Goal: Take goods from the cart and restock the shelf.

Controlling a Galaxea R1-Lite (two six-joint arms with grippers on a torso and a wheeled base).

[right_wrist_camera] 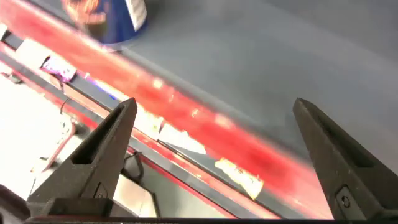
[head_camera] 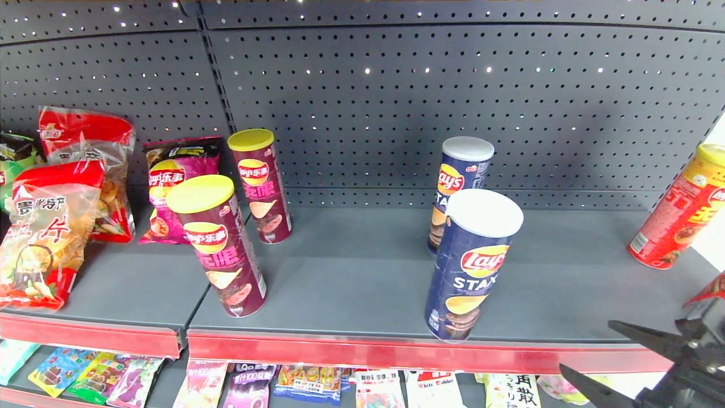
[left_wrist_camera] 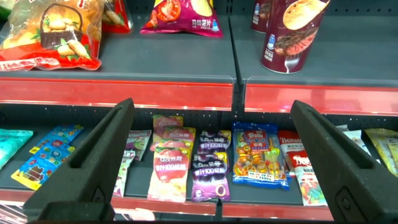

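1. Nearest: right claw (head_camera: 586, 346) is spread wide and empty, low in front of the red edge strip (head_camera: 396, 351). The left claw (left_wrist_camera: 211, 106) is likewise spread and empty, facing the candy packets (left_wrist_camera: 211, 165) one level down.
2. The front blue chip can (head_camera: 473, 266) stands at the very lip of the shelf (head_camera: 351, 272), near the right claw. Risk: a rising finger clips it and it topples off the front.
3. The front maroon chip can (head_camera: 218, 243) is a little further from the lip and far from the right claw, so the same hazard does not apply.
4. The rear blue can (head_camera: 461, 175) and rear maroon can (head_camera: 260, 184) stand close behind. A front can pushed backward could knock them over.
5. The red can (head_camera: 677, 209) at the far right stands upright, but a jolt to the shelf may tip it.
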